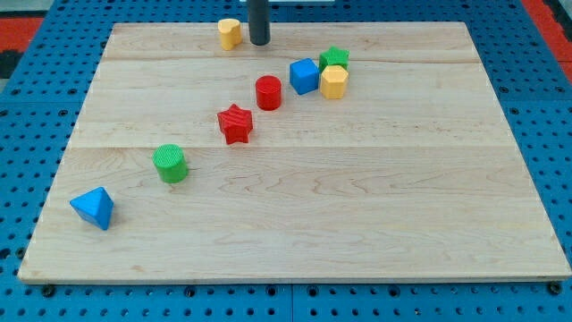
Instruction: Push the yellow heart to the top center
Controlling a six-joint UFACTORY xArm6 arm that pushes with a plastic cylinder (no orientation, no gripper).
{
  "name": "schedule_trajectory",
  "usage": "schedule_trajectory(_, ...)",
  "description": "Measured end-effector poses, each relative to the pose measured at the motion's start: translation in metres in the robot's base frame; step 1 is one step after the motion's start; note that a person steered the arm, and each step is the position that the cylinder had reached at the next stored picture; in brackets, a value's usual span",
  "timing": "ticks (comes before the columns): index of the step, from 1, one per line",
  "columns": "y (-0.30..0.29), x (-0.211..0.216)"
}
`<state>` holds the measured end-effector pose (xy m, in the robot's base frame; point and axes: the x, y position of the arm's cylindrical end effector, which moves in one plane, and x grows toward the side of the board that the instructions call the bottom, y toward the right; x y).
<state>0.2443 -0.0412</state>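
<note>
There are no jaws, only a dark rod whose tip [259,41] rests at the board's [357,233] top edge, just right of the yellow heart [230,33]. Below right sit the red cylinder [268,92], blue cube [304,76], green star [335,58] and yellow hexagon [333,81]; the red star [235,123], green cylinder [170,163] and blue pyramid [94,207] trail toward the lower left.
</note>
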Motion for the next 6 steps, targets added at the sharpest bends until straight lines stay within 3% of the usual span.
schedule_trajectory(1,-0.078,0.057)
schedule_trajectory(2,-0.175,0.017)
schedule_trajectory(3,-0.135,-0.014)
schedule_trajectory(4,-0.097,-0.014)
schedule_trajectory(6,-0.132,-0.027)
